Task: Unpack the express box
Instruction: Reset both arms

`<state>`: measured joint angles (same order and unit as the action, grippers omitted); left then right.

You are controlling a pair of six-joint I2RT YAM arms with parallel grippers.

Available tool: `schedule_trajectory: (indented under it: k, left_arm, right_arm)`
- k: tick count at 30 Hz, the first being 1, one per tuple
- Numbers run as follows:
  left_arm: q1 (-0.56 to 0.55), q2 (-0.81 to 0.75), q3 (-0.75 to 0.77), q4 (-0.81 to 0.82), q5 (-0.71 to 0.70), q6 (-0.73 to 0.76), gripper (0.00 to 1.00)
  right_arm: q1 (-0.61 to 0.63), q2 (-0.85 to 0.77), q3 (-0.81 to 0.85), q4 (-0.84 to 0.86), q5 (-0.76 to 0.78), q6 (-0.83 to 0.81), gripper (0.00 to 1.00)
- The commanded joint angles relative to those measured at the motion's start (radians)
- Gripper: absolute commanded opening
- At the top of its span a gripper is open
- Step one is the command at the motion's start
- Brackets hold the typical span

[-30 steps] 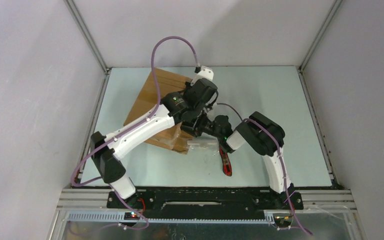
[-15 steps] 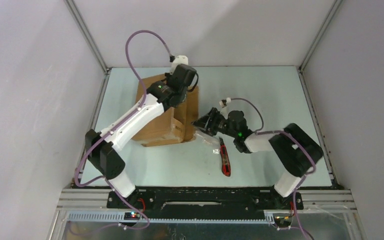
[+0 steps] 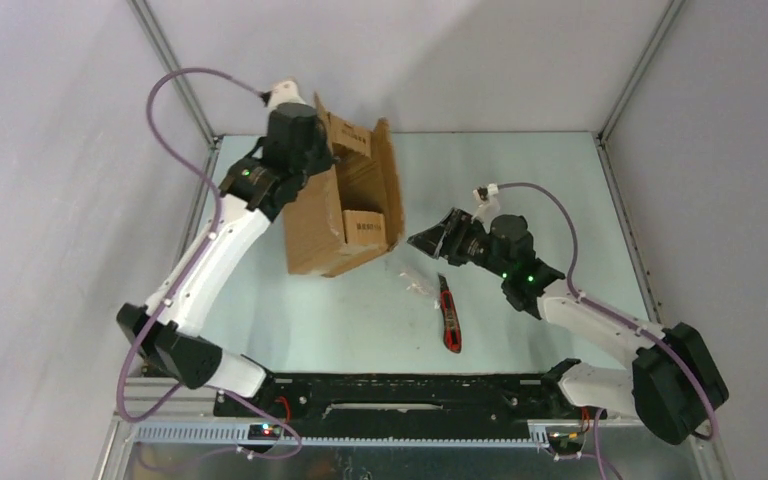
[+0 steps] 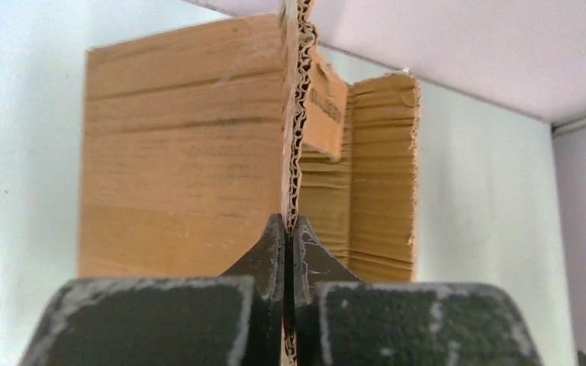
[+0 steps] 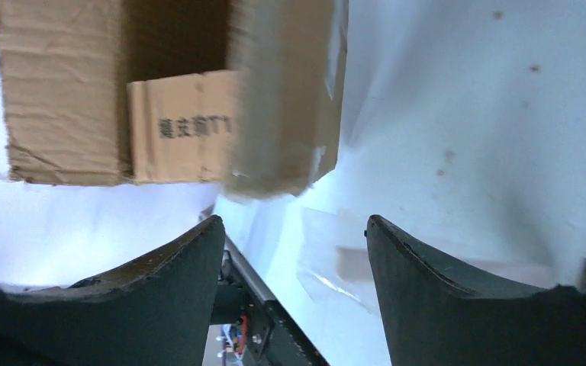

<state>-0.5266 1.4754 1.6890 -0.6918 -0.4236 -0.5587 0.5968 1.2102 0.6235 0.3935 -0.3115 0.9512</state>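
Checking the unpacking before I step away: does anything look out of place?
Yes: the box is tipped, open end facing right, held by one flap in the left gripper. A clear plastic scrap lies loose beside the knife.

Looks like a robot lab cell: plain grey walls (image 3: 50, 180), aluminium frame posts (image 3: 172, 70), pale table (image 3: 540, 180), black base rail (image 3: 410, 398), purple cables (image 3: 150, 103).

express box (image 3: 345, 215): flaps open | left tool (image 3: 310, 128): seemingly gripping left flap | right tool (image 3: 430, 238): apart
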Motion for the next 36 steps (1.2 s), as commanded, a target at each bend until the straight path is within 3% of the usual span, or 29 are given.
schedule_trajectory:
  k: [1, 6, 8, 10, 16, 17, 28, 32, 36]
  left_arm:
    - [0.112, -0.088, -0.15, 0.149, 0.221, -0.125, 0.0]
    - [0.217, -0.17, -0.339, 0.254, 0.368, -0.171, 0.01]
    - [0.237, -0.2, -0.386, 0.251, 0.37, -0.168, 0.08]
    - [0.246, -0.217, -0.408, 0.221, 0.345, -0.157, 0.24]
    - [0.252, -0.227, -0.388, 0.076, 0.192, -0.122, 0.91]
    - [0.252, -0.23, -0.38, 0.059, 0.176, -0.114, 0.98]
    - [0.234, -0.251, -0.152, -0.288, -0.174, -0.028, 1.0]
    - [0.146, -0.287, -0.107, -0.332, -0.252, 0.018, 1.0]
    - [0.036, -0.355, -0.12, -0.291, -0.208, 0.102, 1.0]
  right_arm:
    - [-0.006, -0.064, 0.053, -0.279, 0.105, -0.143, 0.72]
    - [0.005, -0.114, 0.073, -0.44, 0.194, -0.264, 0.74]
    - [0.013, -0.12, 0.073, -0.493, 0.227, -0.31, 0.77]
    - [0.021, -0.126, 0.072, -0.53, 0.249, -0.331, 0.77]
    - [0.04, -0.143, 0.073, -0.554, 0.245, -0.338, 0.78]
    - [0.043, -0.144, 0.073, -0.555, 0.244, -0.334, 0.77]
    - [0.06, -0.217, 0.126, -0.627, 0.261, -0.296, 0.79]
    - [0.062, -0.252, 0.179, -0.647, 0.267, -0.281, 0.79]
    - [0.064, -0.293, 0.23, -0.668, 0.3, -0.272, 0.8]
